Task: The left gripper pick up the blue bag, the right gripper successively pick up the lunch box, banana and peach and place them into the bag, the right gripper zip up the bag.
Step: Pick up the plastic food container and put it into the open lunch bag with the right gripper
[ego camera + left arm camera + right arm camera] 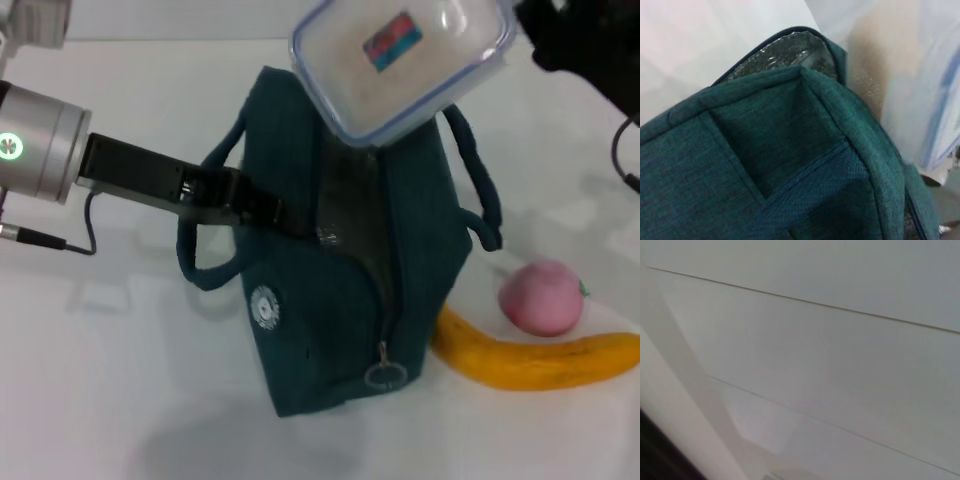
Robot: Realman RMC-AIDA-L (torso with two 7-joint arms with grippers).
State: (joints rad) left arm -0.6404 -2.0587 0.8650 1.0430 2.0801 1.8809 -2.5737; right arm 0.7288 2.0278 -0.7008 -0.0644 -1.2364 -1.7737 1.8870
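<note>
Head view, task progress. We see the dark teal-blue fabric lunch bag (340,290) standing at centre frame on the white tabletop (120,400), top zip open and its silvery foil lining showing in the gap. The left gripper (262,205), reaching in from the left edge on its silver-and-black arm, is clamped on the bag's upper left rim beside the carry strap; step 1 (bag held) we judge done.

The clear rectangular plastic lunch box with blue-edged lid (400,65) hangs tilted at upper centre, its lower corner just above or touching the bag's open top; not yet inside. The right gripper (560,40) is only a dark mass at upper right, touching the box's right end; it appears to carry the box, but its fingers are hidden, so we cannot tell how they stand.

Left to do, as we judge: lower box into bag, then the yellow curved banana (540,362) and the pink round peach (541,298), both lying at lower right of frame just beside the bag, peach touching or nearly touching banana; then close the zip, whose metal ring pull (385,377) sits low on the bag's front end. Roughly one of five steps complete, second in hand.

Labels: box lid bears a small red/blue sticker (392,44), text illegible. Bag side has a round white logo patch (264,308), lettering too small to read.

Left wrist view: bag fabric close-up w/ foil lining; box blurred behind. Right wrist view: plain pale surface only.
</note>
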